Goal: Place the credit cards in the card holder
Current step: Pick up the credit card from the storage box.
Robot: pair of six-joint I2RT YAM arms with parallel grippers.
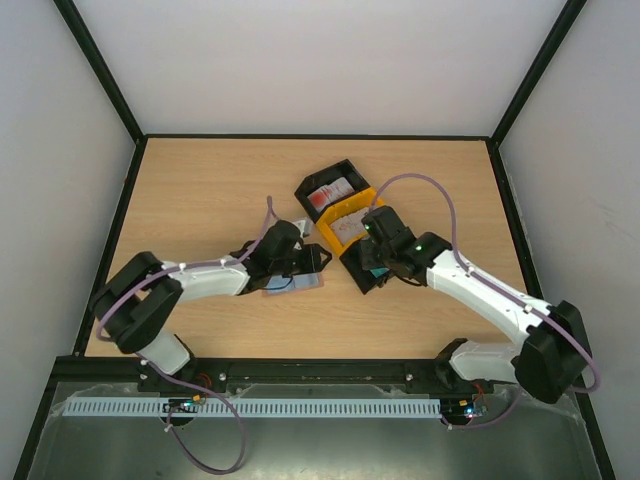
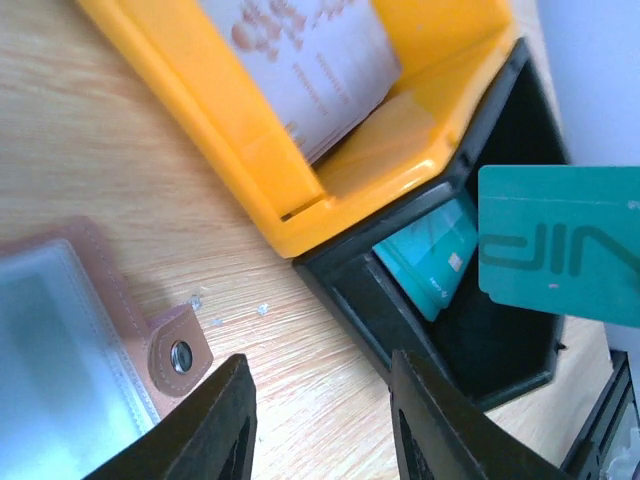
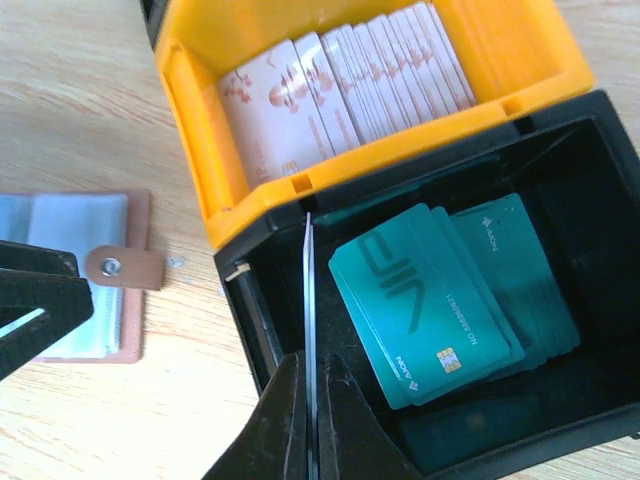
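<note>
Pale walls and a black frame close in a wooden desk [image 1: 200, 200], with a yellow tray [image 1: 352, 213] near its middle. Pale cards [image 3: 340, 90] stand packed on edge inside the yellow tray. A far black tray [image 1: 307, 184] touches the yellow tray's far side and holds white and red cards [image 1: 330, 195]. A near black tray [image 3: 600, 150] touches its near side, and a loose stack of teal cards [image 3: 440, 300] lies flat on its floor.

The right hand [image 3: 310, 385] hangs above the near black tray, close to the wall that meets the yellow tray. It is clenched on a single teal card [image 2: 560, 245]. The right wrist view shows this card edge-on, as a thin line between the fingers. The left wrist view shows its printed face, raised above the stack and apart from it.

The card holder [image 3: 135, 230] lies open on the desk to the left of the yellow tray and a little nearer, apart from it. Its clear plastic pockets face up and its snap tab [image 3: 125, 267] points toward the trays. The left hand [image 2: 318, 365] sits over the card holder, released, with its fingers spread and nothing between them. Its tips do not press on the card holder.
</note>
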